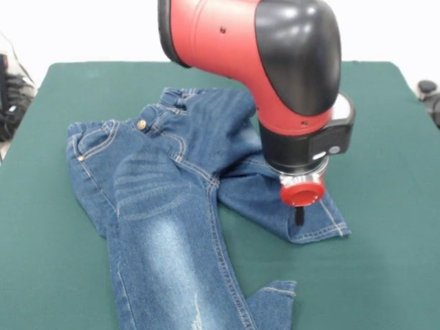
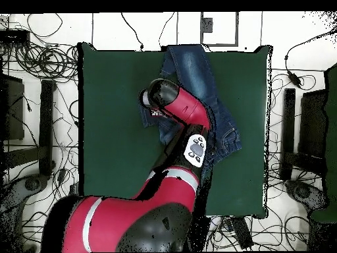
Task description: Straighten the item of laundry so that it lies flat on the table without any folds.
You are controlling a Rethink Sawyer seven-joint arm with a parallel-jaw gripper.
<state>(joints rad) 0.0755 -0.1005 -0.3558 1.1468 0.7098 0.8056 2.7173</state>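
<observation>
Green felt covers the desk point(image 1: 385, 137), and the jeans point(image 1: 165, 206) lie on it, crumpled rather than flat. In the front view the waistband with its brass button point(image 1: 141, 124) sits toward the desk's far edge, left of the middle. One leg runs down toward the near edge and past the bottom of the picture, its cuff turned up in a small fold. The other leg is bent across under the first and points to the right, ending in a hem well short of the right edge. Faded whitish patches mark the thigh and knee of the long leg.

Over that bent leg's hem hangs the gripper point(image 1: 300, 216), below a red round collar at the end of the red and black arm point(image 1: 275, 62). Only one dark tip shows beneath the collar, just above or touching the denim; whether the fingers are spread or pressed together I cannot tell.

Seen from overhead, cables point(image 2: 39, 59) sprawl on the floor around the desk.
</observation>
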